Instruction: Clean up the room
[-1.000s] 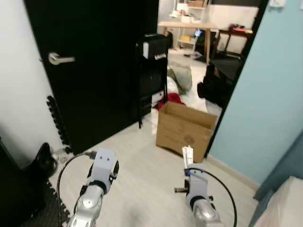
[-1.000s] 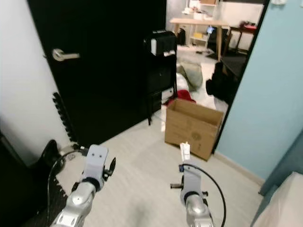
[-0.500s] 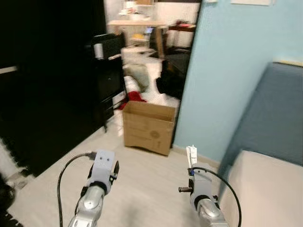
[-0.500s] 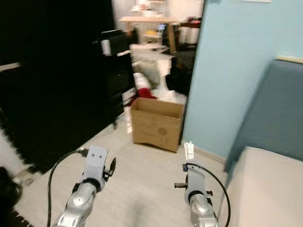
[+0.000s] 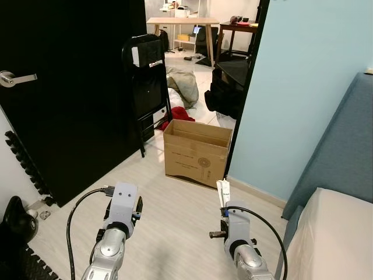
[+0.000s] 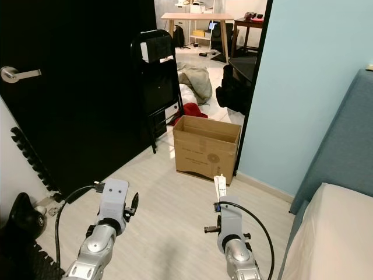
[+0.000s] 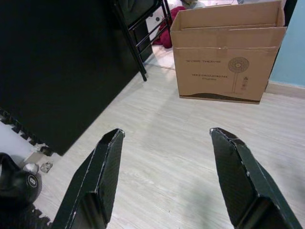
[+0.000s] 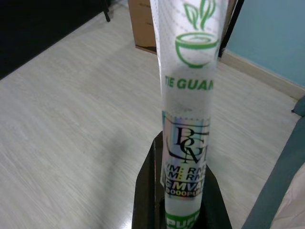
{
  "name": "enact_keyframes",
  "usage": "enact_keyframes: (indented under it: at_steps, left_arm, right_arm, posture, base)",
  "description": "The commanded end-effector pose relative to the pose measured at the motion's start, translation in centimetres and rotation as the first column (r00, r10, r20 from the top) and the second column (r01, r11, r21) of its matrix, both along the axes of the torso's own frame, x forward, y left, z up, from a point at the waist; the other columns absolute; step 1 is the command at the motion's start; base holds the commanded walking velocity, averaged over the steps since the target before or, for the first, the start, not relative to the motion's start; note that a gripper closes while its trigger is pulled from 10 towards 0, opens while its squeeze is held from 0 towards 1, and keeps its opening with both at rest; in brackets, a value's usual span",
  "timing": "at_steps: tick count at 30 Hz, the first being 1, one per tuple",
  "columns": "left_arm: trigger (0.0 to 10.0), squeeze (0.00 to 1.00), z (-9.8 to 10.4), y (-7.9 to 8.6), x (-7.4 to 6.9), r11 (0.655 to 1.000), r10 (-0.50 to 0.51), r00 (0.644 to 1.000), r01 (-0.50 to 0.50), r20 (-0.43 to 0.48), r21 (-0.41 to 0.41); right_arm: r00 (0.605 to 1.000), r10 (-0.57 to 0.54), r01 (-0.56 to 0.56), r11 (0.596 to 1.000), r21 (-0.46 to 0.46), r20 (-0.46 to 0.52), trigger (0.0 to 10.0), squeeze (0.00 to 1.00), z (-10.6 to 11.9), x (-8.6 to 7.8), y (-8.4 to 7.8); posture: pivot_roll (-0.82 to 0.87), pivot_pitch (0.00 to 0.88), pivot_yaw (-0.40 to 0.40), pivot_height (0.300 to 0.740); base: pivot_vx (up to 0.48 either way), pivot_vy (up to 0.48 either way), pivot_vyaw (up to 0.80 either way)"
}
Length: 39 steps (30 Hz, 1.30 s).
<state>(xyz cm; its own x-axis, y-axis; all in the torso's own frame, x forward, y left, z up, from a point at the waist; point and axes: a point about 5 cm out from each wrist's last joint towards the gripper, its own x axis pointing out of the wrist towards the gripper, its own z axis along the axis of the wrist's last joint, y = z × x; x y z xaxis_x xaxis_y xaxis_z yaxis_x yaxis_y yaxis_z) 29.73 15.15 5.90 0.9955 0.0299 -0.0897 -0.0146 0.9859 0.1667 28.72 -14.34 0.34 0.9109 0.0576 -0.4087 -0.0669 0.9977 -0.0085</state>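
The tea packet point(image 8: 187, 119), a slim white sleeve with green print, stands upright in the right gripper point(image 8: 183, 210), whose two black fingers are closed on its lower end. In the head views it rises from that gripper above the pale wood floor point(image 5: 175, 204), in front of the open cardboard box point(image 5: 197, 151), which sits near but apart from it against the edge of the light blue wall point(image 5: 303, 87).

The left gripper point(image 7: 164, 181) hangs over bare floor with its fingers spread wide and nothing between them.

The main risk, as I judge it, is the grip itself: only the bottom of a long, thin packet is pinched, so a jolt while walking could tip it or let it slide out onto the floor. If the box is the intended place for it, a release made short of the near wall would drop the packet outside. The box stands tight between the wall corner and the black folding chair point(image 5: 148, 87), so a wide swing of either arm could knock one of them. The bed crowds the robot's right side, and a turn that way could brush it.
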Motion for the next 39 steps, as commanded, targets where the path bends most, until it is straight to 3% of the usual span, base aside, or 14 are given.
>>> enact_keyframes:
  at_steps: [1,39]
  left_arm:
    - [10.0,0.0,-0.12,0.16,-0.21,1.0,0.009,1.0,-0.009,0.001,-0.009]
    - [10.0,0.0,0.38,0.39,0.0,1.0,-0.011,1.0,0.011,0.015,-0.011]
  right_arm:
    - [1.0,0.004,-0.004,1.0,0.009,-0.011,10.0,0.0,-0.07,0.05,0.24]
    - [1.0,-0.004,0.004,1.0,0.012,-0.007,10.0,0.0,0.03,0.19,0.35]
  posture:
    - [0.02,0.032,-0.004,0.74]
    - [0.03,0.035,0.01,0.74]
  base:
    - [0.24,0.0,0.0]
    - [0.352,0.0,0.0]
